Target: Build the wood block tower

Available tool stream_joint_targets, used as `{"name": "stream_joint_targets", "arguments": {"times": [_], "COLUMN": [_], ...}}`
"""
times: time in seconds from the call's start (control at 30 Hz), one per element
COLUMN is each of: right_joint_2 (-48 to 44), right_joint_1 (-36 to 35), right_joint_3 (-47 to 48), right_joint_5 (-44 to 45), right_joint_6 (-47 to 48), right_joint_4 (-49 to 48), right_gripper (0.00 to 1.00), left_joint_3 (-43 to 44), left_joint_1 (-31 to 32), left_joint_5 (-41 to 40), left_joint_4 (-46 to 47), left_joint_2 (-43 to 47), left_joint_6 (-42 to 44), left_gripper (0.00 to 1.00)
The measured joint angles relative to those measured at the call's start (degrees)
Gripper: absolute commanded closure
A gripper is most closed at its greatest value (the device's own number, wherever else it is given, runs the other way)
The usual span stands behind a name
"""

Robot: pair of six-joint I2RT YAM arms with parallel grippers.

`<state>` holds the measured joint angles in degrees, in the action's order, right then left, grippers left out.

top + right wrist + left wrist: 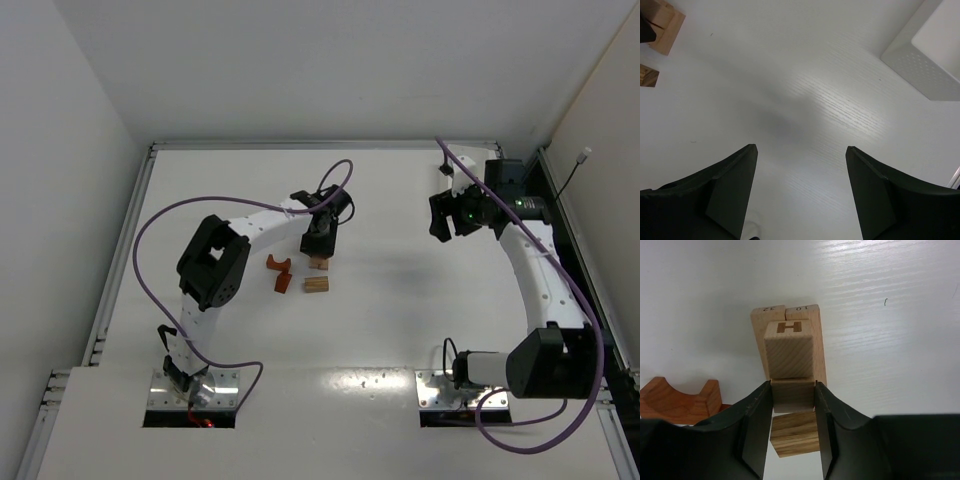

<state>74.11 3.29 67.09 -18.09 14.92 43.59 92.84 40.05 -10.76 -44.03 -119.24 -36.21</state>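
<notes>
In the left wrist view, a pale wooden cube carries one capital letter H, dark brown, in the middle of its upper face. Above the cube in the picture, two pale flat blocks lie side by side, and each has small dark digits on its end face. On the left block the digits seem to read 32. On the right block they seem to read 10. Both numbers are seen upside down and are very small, so the reading is not fully sure.
</notes>
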Motion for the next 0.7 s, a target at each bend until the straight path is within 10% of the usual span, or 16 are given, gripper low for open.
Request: {"name": "stream_joint_targets", "arguments": {"times": [0.3,0.7], "right_joint_2": [0.2,0.0], "right_joint_1": [0.0,-1.9], "right_joint_3": [0.0,-0.6], "right_joint_5": [0.0,-1.5], "right_joint_6": [0.0,5.1], "right_joint_4": [0.0,0.6], "right_gripper": [0.31,0.29], "left_joint_3": [0.0,-8.8], "left_joint_1": [0.0,1.3], "left_joint_5": [2.3,-0.5], "left_joint_4": [0.5,2.9], "left_joint_2": [0.0,13.4], "left_joint_6": [1.5,4.9], "left_gripper": [0.15,0.12]}}
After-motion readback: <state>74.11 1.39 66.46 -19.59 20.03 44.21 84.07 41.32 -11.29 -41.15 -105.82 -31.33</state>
